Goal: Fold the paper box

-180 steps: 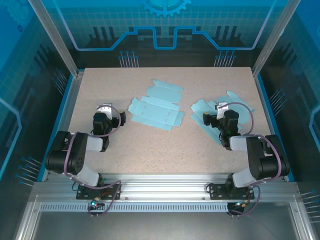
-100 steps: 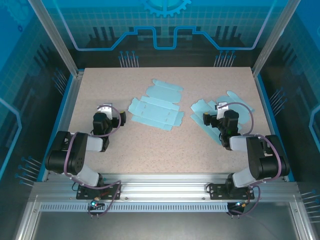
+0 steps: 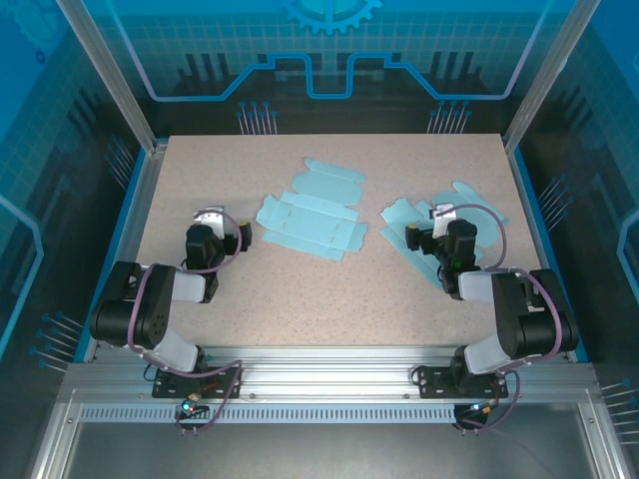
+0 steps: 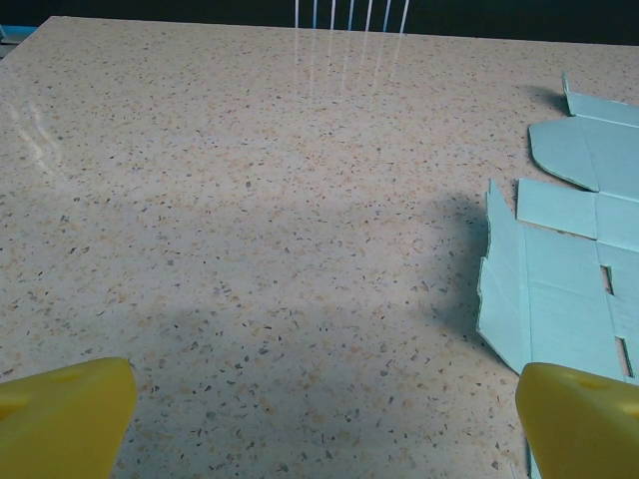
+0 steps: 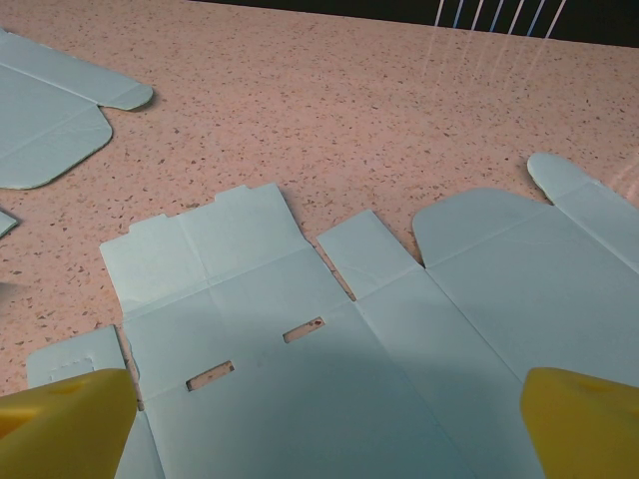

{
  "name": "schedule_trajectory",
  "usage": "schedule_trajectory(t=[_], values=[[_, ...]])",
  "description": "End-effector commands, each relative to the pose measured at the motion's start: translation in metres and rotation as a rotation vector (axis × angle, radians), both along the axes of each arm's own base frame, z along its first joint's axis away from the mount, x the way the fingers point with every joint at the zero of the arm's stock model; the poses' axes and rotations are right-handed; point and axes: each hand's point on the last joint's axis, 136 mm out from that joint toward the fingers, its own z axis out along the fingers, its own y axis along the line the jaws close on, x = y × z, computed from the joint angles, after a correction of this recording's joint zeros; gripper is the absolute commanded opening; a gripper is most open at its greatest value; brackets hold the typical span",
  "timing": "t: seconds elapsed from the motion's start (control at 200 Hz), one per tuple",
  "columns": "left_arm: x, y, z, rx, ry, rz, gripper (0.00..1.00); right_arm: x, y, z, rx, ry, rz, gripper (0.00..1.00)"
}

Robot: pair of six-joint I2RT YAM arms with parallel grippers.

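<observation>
- Both sets of jaws stand spread wide and hold nothing: the left gripper [image 4: 321, 424] has only bare table [image 3: 329, 299] between its yellow fingertips [image 4: 62, 414], and the right gripper [image 5: 321, 424] has its fingertips [image 5: 584, 419] apart above flat paper.
- Take the central box blank [image 3: 312, 222] as the landmark. It lies flat and unfolded in the middle of the table. Its main body runs roughly left to right, slightly skewed, and a flap section sticks out on its far side.
- The left gripper sits just beside the central blank's left edge, pointing away from the arm bases. In the left wrist view that edge lies off the right-hand finger, so the paper is to the right of the jaws, not between them.
- To the right of the central blank, near it but apart, lies a second box blank [image 5: 300, 389], also flat. The right gripper is low over its near part; I cannot tell whether the gripper touches it.
- My judgement: each arm has a blank within reach. The right one is already above paper, while the left one would need to shift right.
- Count: two blanks, both unfolded; two grippers, both empty.
</observation>
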Motion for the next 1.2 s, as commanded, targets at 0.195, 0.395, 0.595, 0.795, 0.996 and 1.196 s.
schedule_trajectory(t=[0.195, 0.395, 0.595, 0.795, 0.996, 1.196], values=[[0.0, -0.003, 0.021, 0.001, -0.066, -0.019, 0.99, 0.008, 0.008, 0.011, 0.008, -0.012, 0.038, 1.0], [-0.019, 0.002, 0.051, 0.0, -0.138, 0.01, 0.99, 0.006, 0.005, 0.028, -0.004, 0.034, -0.002, 1.0], [-0.028, 0.003, 0.097, -0.107, -0.203, 0.04, 0.99, -0.01, 0.003, 0.052, 0.084, 0.065, -0.067, 1.0], [-0.012, -0.006, 0.116, -0.308, -0.148, 0.054, 0.99, -0.029, -0.002, 0.056, 0.176, 0.201, -0.2, 1.0], [0.016, -0.03, 0.117, -0.357, -0.035, -0.055, 0.99, -0.039, 0.008, 0.054, 0.206, 0.312, -0.238, 1.0], [0.038, -0.038, 0.104, -0.321, 0.111, -0.094, 0.99, -0.044, 0.019, 0.059, 0.229, 0.356, -0.252, 1.0]])
